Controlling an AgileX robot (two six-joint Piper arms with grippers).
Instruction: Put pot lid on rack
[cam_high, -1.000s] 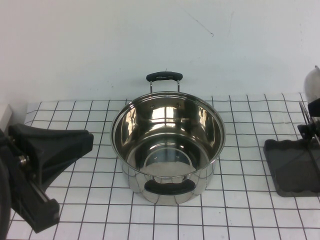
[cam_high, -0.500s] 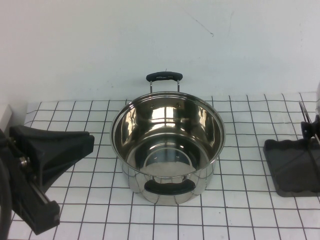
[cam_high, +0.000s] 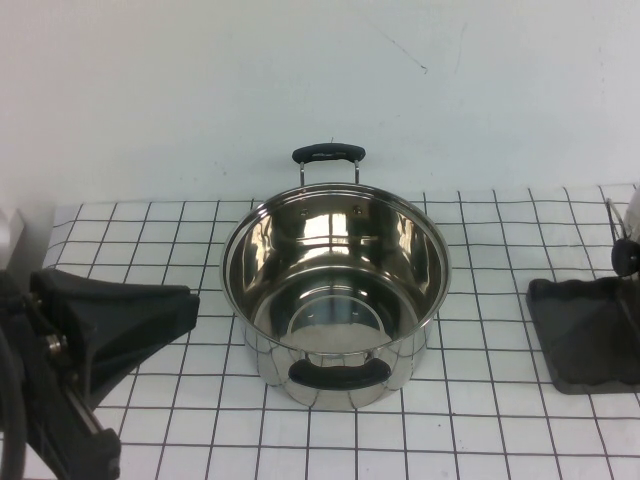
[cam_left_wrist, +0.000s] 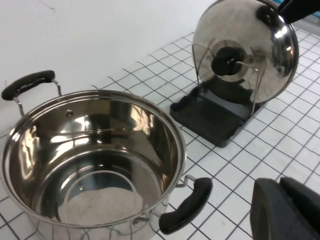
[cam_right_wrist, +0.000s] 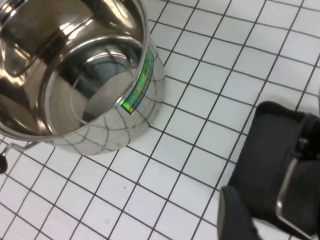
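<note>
The pot lid (cam_left_wrist: 252, 42), shiny steel with a black knob (cam_left_wrist: 227, 60), stands on edge in the rack (cam_left_wrist: 210, 112), leaning against its wire uprights. In the high view only part of the rack and a bit of the lid with its knob show at the right edge. My right gripper (cam_left_wrist: 299, 7) is by the lid's top rim. One of its fingers (cam_right_wrist: 240, 215) hangs over the tray (cam_right_wrist: 280, 140) with nothing between the jaws, so it is open. My left gripper (cam_high: 150, 310) is shut and empty, high at the left of the pot (cam_high: 335, 290).
The deep steel pot (cam_left_wrist: 90, 155) with black handles stands mid-table on the white gridded cloth, between the left gripper and the rack. A white wall runs along the back. A strip of bare cloth (cam_high: 490, 330) separates pot and rack.
The right arm has slid out past the right edge of the high view. The left gripper has shifted slightly lower and to the right. The pot has not moved.
</note>
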